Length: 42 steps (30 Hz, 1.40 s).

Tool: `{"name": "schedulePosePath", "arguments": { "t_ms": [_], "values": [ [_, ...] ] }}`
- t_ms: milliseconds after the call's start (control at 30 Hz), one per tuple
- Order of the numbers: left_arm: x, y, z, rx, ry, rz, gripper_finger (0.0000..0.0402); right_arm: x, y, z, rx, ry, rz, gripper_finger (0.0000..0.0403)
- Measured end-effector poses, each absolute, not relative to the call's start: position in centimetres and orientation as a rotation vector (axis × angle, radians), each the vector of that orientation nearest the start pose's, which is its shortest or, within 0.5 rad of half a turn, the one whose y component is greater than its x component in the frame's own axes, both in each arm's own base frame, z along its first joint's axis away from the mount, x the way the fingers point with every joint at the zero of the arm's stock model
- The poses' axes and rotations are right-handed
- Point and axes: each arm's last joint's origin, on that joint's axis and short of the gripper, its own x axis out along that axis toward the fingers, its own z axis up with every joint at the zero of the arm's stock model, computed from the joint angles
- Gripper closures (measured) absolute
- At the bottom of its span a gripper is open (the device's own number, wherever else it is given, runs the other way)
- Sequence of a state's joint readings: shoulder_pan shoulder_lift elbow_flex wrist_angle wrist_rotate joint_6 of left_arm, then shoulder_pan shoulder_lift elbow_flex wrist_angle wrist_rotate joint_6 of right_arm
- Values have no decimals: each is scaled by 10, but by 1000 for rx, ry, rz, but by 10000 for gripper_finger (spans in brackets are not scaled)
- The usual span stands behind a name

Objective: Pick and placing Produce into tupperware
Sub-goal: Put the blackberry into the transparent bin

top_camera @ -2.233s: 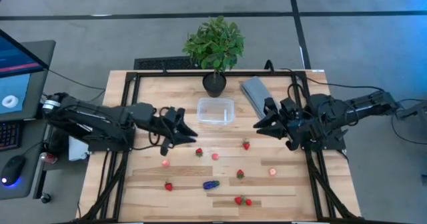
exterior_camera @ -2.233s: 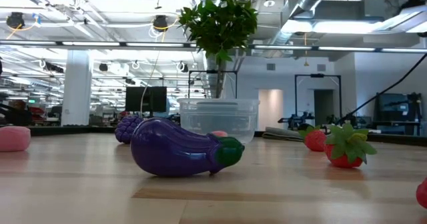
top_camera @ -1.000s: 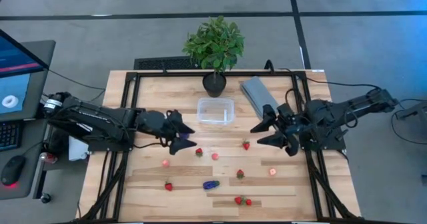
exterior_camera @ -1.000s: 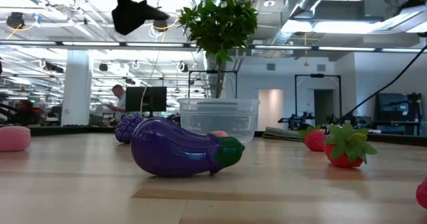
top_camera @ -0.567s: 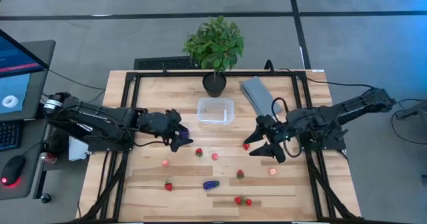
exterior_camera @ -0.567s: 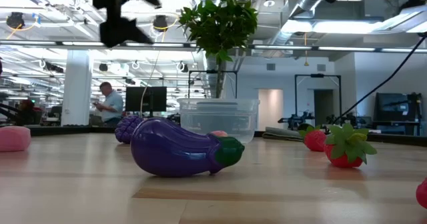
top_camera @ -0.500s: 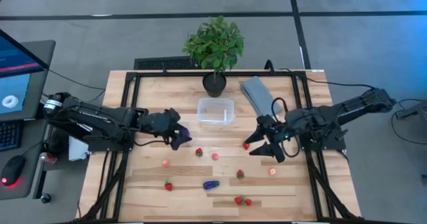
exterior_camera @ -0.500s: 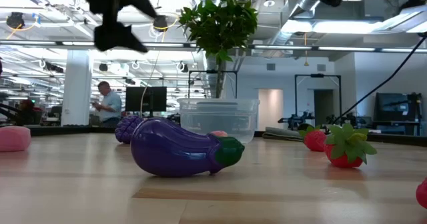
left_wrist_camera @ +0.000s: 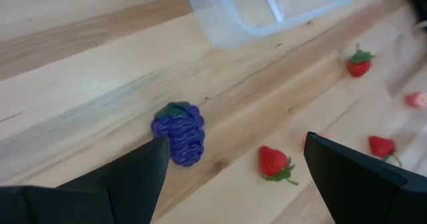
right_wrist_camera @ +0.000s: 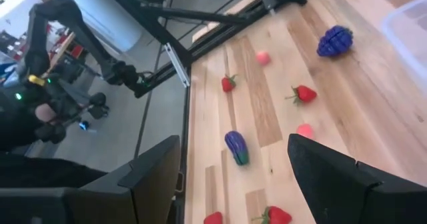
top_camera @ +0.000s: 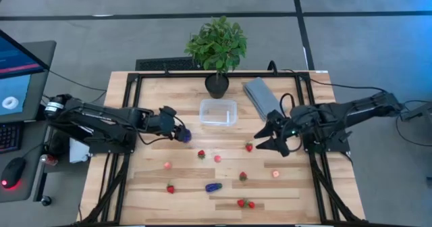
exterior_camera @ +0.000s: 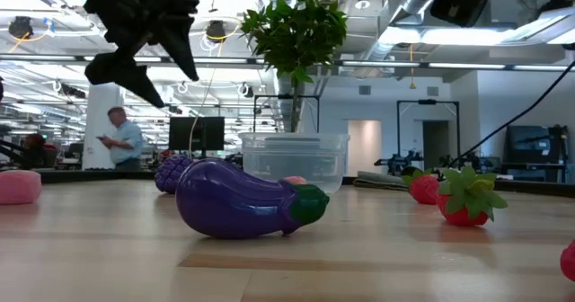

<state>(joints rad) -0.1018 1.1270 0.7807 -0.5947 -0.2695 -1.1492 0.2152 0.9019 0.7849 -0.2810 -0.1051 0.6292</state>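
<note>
The produce lies scattered on the wooden table: a purple grape bunch (top_camera: 185, 136) (left_wrist_camera: 178, 132), a purple eggplant (top_camera: 213, 186) (exterior_camera: 243, 199), strawberries (top_camera: 249, 146) (top_camera: 201, 155) and pink round pieces (top_camera: 217, 158). The clear tupperware (top_camera: 218, 112) stands at the far middle. My left gripper (top_camera: 178, 134) (left_wrist_camera: 233, 167) hangs open, slanting down well above the grape bunch without touching it. My right gripper (top_camera: 265, 138) (right_wrist_camera: 233, 167) is open in the air right of the tub, near a strawberry.
A potted plant (top_camera: 217, 48) stands beyond the tub, and a folded grey cloth (top_camera: 260, 95) lies to its right. More strawberries (top_camera: 241, 202) lie near the front edge. A black frame (top_camera: 128, 105) borders the table. A person (exterior_camera: 117, 140) stands in the room behind.
My left gripper has sunk toward the grape bunch, tipping downward and rolling about its own axis. My right gripper has also come lower and tipped downward, swinging a little toward the table's near edge and back. The produce has not moved.
</note>
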Motion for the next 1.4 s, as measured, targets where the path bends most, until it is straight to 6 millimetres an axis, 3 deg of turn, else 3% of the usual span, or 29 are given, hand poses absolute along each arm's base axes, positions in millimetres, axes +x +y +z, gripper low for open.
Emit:
{"name": "schedulePosePath", "arguments": {
  "t_ms": [433, 967, 1400],
  "values": [
    [231, -16, 204, -837, 879, 740, 65, 182, 39, 313, 594, 430, 177, 102],
    [243, 0, 201, -786, 830, 773, 65, 181, 38, 313, 585, 426, 179, 102],
    [269, 4, 173, -667, 1025, 739, 65, 181, 39, 316, 586, 399, 189, 102]
  ]
}}
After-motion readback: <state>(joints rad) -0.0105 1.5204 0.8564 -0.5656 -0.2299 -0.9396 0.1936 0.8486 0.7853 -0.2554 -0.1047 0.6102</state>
